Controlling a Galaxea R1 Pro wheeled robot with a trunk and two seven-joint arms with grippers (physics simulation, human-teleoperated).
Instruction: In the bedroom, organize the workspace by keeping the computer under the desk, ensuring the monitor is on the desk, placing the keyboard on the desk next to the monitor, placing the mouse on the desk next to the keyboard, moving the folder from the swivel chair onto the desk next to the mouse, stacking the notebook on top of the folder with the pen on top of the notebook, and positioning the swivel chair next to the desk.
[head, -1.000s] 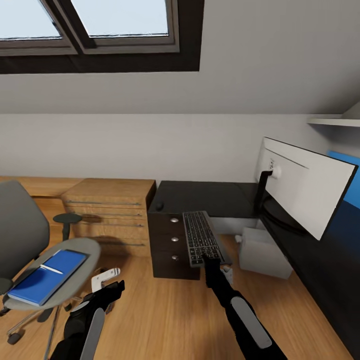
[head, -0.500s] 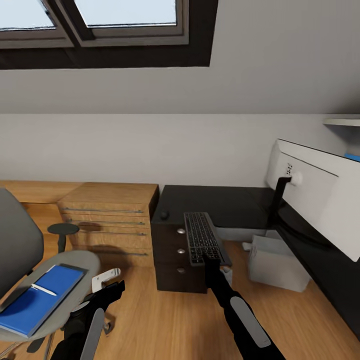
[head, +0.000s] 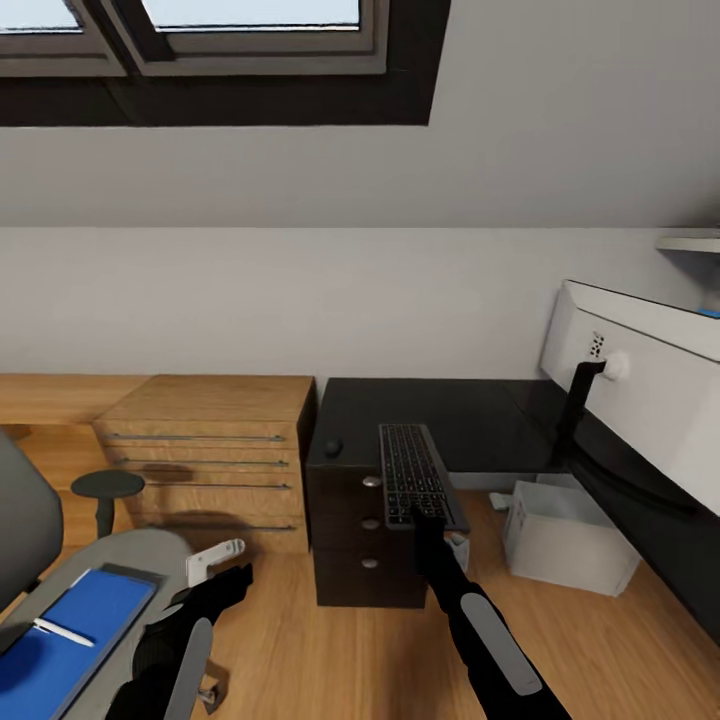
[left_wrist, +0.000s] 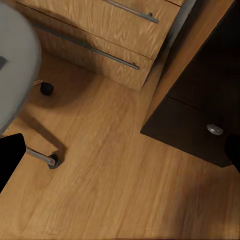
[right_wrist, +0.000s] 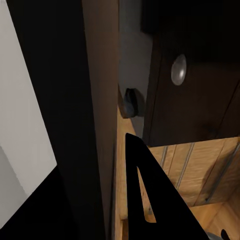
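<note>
Black keyboard (head: 416, 475) being held at its near end by the right gripper (head: 427, 518), pincer clamped on it, hanging over the black desk (head: 470, 415) edge above the drawers, mouse (head: 333, 448) sitting beside it, left gripper (head: 222, 560) hanging near the swivel chair (head: 120, 560), its pincer state unclear

Even, soft daylight from the skylight (head: 200, 30); faint shadows on the floor (head: 330, 650), slightly blurred renders.

The long black keyboard (head: 415, 486) is held up over the front edge of the black counter (head: 440, 410); the small black mouse (head: 333, 448) sits on the counter beside it; the white-backed monitor (head: 640, 385) stands there too; the pale computer (head: 565, 535) is on the floor below; the blue folder (head: 60, 655) lies on the grey swivel chair (head: 120, 560) with the white pen (head: 62, 631) on top.
</note>
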